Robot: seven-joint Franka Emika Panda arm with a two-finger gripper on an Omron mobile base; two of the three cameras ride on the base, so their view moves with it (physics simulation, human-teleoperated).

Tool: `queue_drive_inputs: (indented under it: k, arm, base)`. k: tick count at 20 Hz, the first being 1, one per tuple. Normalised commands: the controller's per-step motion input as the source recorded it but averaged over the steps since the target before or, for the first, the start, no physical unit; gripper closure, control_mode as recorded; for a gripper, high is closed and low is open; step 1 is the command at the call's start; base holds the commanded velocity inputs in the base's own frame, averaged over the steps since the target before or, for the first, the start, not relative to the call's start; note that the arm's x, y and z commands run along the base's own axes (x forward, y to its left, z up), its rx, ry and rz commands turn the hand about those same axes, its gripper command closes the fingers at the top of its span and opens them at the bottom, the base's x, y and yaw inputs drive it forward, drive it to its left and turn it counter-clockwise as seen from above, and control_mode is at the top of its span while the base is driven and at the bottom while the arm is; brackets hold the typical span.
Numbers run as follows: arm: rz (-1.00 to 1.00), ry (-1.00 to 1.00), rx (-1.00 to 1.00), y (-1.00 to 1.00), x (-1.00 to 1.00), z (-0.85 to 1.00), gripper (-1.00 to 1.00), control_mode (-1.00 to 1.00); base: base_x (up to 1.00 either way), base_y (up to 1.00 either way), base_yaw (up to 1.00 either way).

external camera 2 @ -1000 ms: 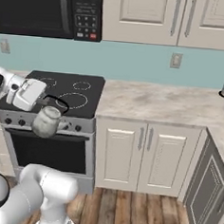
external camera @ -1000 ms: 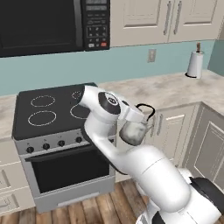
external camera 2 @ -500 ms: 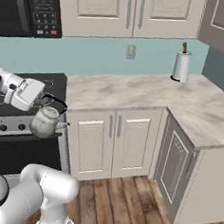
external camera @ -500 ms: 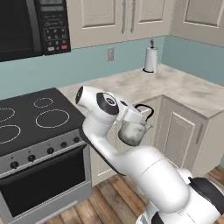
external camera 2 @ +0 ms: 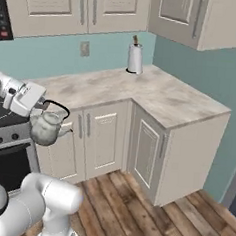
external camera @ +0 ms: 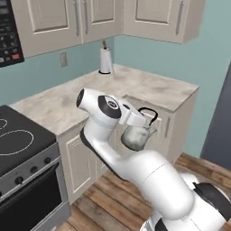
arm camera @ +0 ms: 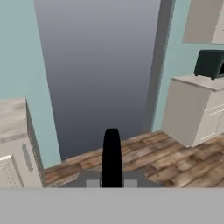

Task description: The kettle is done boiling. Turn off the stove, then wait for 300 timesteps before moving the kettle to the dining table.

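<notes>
**Ana:** Kettle first, since it is nearest: the small squat silver-grey metal kettle [external camera: 134, 136] hangs by its thin black arched handle [external camera: 149, 113] from the white arm's two-finger gripper [external camera: 145, 120], in the air in front of the pale base cabinets, clear of any surface. Jaws closed on that handle, body dangling straight below the hand.

**Ben:** So the relation that matters isn't kettle to pincer. It's load to destination?

**Ana:** Yes. In the right base view the kettle [external camera 2: 46, 127] sits just below the gripper [external camera 2: 46, 106], spout pointing toward the cabinet doors [external camera 2: 99, 133]. The black glass stove [external camera: 18, 144] lies off to the robot's left, at the picture's edge, with its oven front below.

**Ben:** And the dining table?

**Ana:** I can't find it. Beyond the kettle there is the beige marbled corner counter [external camera 2: 157, 95], a paper-towel roll [external camera 2: 135, 58] standing at its back, and teal wall. The hand view looks along the kettle's black handle across wooden floor [arm camera: 144, 153] toward an open grey space and another pale cabinet [arm camera: 192, 109].

**Ben:** So the table probably lies that way, out past the counter's end?

**Ana:** That's my guess. The base would need to carry the kettle upright, held as it is.
</notes>
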Motion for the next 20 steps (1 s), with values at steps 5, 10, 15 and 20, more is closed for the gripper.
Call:
queue_drive_inputs:
  k: [5, 10, 15, 20]
  arm:
    - [0.0, 0.0, 0.0, 0.0, 0.0, 0.0, 1.0, 1.0]
    - [0.0, 0.0, 0.0, 0.0, 0.0, 0.0, 1.0, 1.0]
    - [0.0, 0.0, 0.0, 0.0, 0.0, 0.0, 1.0, 1.0]
    - [0.0, 0.0, 0.0, 0.0, 0.0, 0.0, 1.0, 1.0]
  base:
    - [-0.09, 0.25, -0.55]
    - [-0.06, 0.22, -0.54]
    - [-0.05, 0.19, -0.53]
    - [-0.02, 0.19, -0.54]
